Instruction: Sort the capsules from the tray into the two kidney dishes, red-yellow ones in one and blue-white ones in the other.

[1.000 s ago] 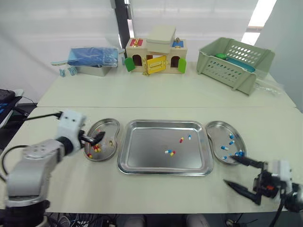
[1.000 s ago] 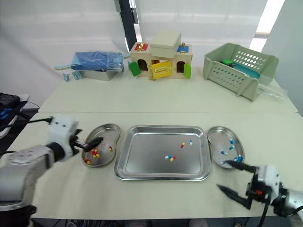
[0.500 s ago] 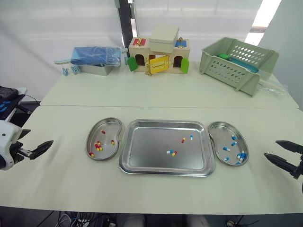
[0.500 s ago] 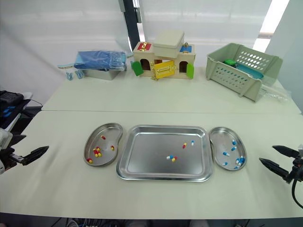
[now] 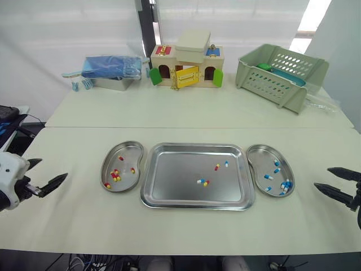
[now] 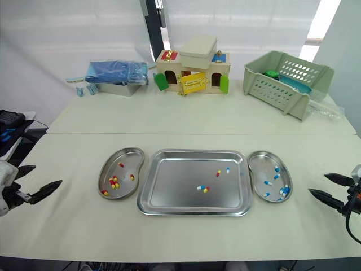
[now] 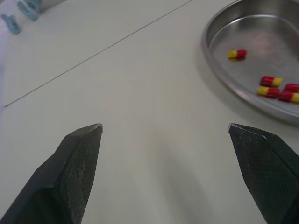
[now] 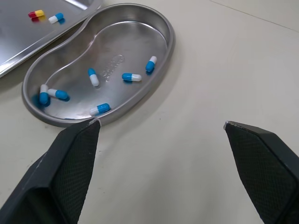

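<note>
Our left gripper hangs open over bare table, its two black fingers spread wide with nothing between them. It sits out at our left edge, well apart from the left dish. In the left wrist view, that dish's rim curves just past one fingertip, with red-yellow capsules lying inside.

Our right gripper is open too and holds nothing. It hovers at our right edge, near the right dish but not touching it. We count six blue-white capsules in that dish, most of them scattered toward the end nearer us.

The left dish holds only red-yellow capsules, one by itself at the far end, one toward the tray side, and a small cluster near the middle and near end.

Between the two dishes lies the tray, close beside both. Four capsules are in it. A red-yellow one and a blue-white one lie near each other toward the right dish. Another blue-white one and another red-yellow one sit almost touching near the tray's middle.

At the back of the table stand a blue bag on a metal box, a toy house and a green basket, all well apart from the dishes.
</note>
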